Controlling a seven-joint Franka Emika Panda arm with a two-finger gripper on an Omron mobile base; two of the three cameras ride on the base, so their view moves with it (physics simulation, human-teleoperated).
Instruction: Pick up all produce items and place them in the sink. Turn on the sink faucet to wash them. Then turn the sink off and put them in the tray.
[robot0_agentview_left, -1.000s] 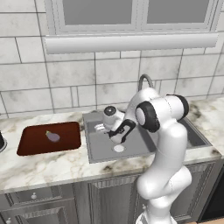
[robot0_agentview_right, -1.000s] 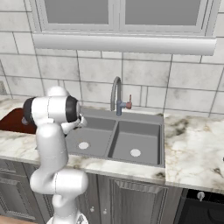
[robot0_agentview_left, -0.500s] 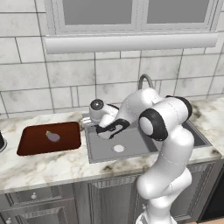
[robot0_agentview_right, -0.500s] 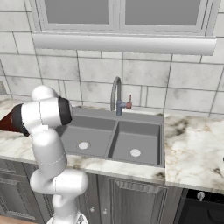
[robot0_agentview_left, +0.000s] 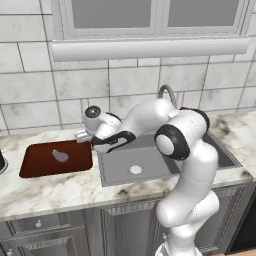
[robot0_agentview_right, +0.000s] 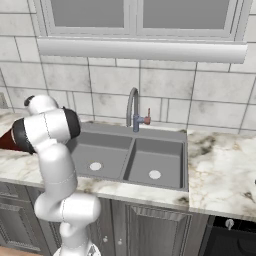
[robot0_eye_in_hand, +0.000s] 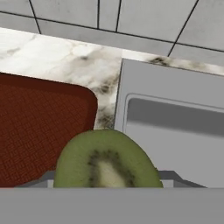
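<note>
Produce is split between two places. The eggplant (robot0_agentview_left: 60, 156) already lies in the tray (robot0_agentview_left: 35, 167) at the left of the left base view, so its washing looks done. The second item, a halved kiwi (robot0_eye_in_hand: 106, 161) with green flesh and pale core, sits at the bottom centre of the hand view, pinched in the gripper (robot0_agentview_left: 85, 135), whose jaws stand wide around it. The gripper hangs over the counter strip between the tray's right edge and the sink (robot0_agentview_left: 165, 162). The faucet (robot0_agentview_right: 133, 107) shows no water. What remains, I judge, is lowering the kiwi into the tray and letting go.
</note>
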